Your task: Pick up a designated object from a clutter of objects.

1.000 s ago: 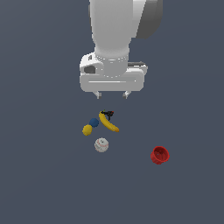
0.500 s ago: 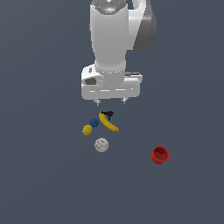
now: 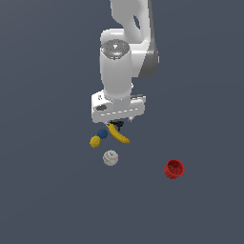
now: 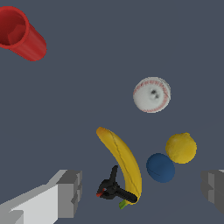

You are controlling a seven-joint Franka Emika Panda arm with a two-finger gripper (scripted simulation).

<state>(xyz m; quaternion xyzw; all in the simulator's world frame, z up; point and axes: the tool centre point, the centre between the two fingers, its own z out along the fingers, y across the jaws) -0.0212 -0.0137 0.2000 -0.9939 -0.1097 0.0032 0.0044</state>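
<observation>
The banana (image 4: 123,164) lies on the dark floor, and everything else is best placed from it. In the wrist view the gripper (image 4: 142,192) stands with its jaws spread wide and nothing between them: one finger (image 4: 70,192) shows on one side of the banana's lower end, the other finger (image 4: 214,190) well out beyond the blue ball (image 4: 160,167). The banana's stem end sits between the two fingers, nearer the first; neither finger touches it. In the exterior view the gripper (image 3: 118,123) hangs just above the banana (image 3: 118,134), whose upper end is hidden under the hand.

The banana's long axis runs at a slant. In the wrist view it curves from a rounded yellow tip, which points toward the red cup (image 4: 19,33), down to a dark-and-green stem end by the fingers. In the exterior view it slants from under the gripper down toward the exterior view's right.

A small black item (image 4: 114,189) with a red spot lies against the banana's stem end, touching or overlapping it. The blue ball is just beside the banana's lower half, and the yellow ball (image 4: 181,148) touches or nearly touches the blue ball on the side away from the banana. The baseball (image 4: 152,94), white with red stitching, lies apart from the banana, beyond its rounded tip and to the balls' side. The red cup stands upright, well apart from the banana.
</observation>
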